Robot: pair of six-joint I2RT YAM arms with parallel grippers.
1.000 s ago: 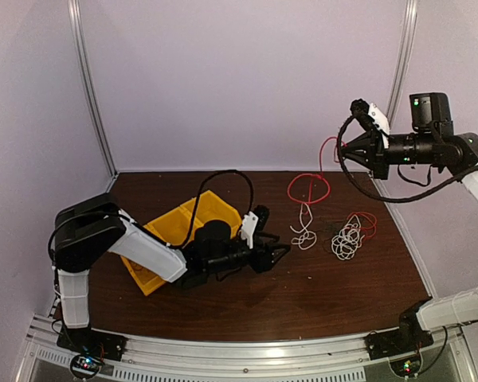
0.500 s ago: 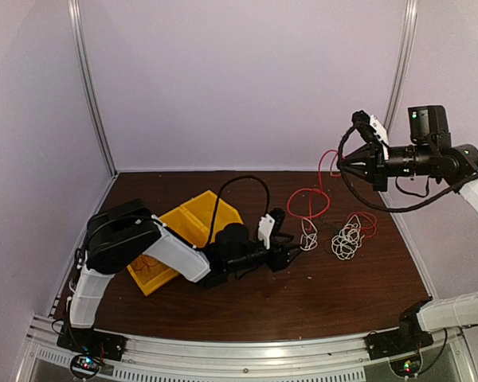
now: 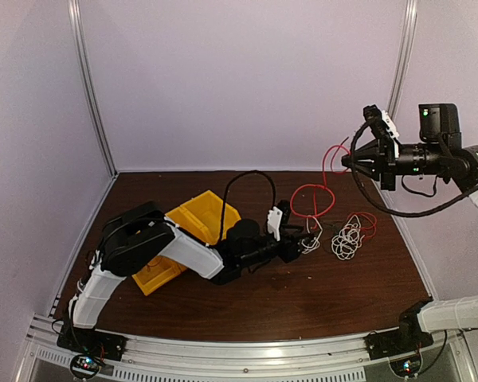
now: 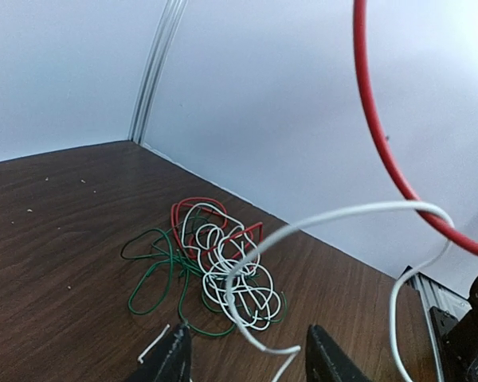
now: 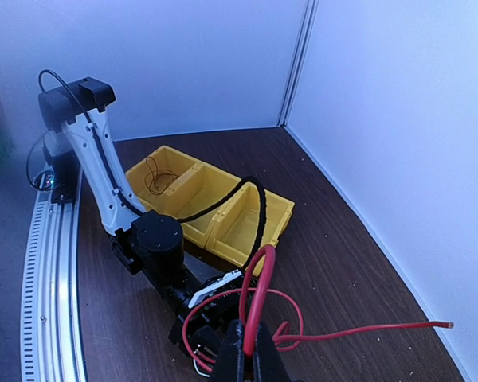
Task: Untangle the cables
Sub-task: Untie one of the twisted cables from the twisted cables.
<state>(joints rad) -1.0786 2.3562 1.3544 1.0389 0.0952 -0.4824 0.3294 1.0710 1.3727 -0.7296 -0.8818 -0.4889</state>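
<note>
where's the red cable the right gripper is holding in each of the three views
top external: red cable loops right of centre, hanging from the right gripper.
left wrist: red cable arcs across the upper right.
right wrist: red cable loops at bottom centre, in that gripper.
shared landmark: the left gripper, below the cable in every view.

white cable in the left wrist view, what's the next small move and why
Probably close the left jaws on the white cable: it hangs between them while the shut right jaws hold the red cable raised, so both could be pulled apart.
</note>
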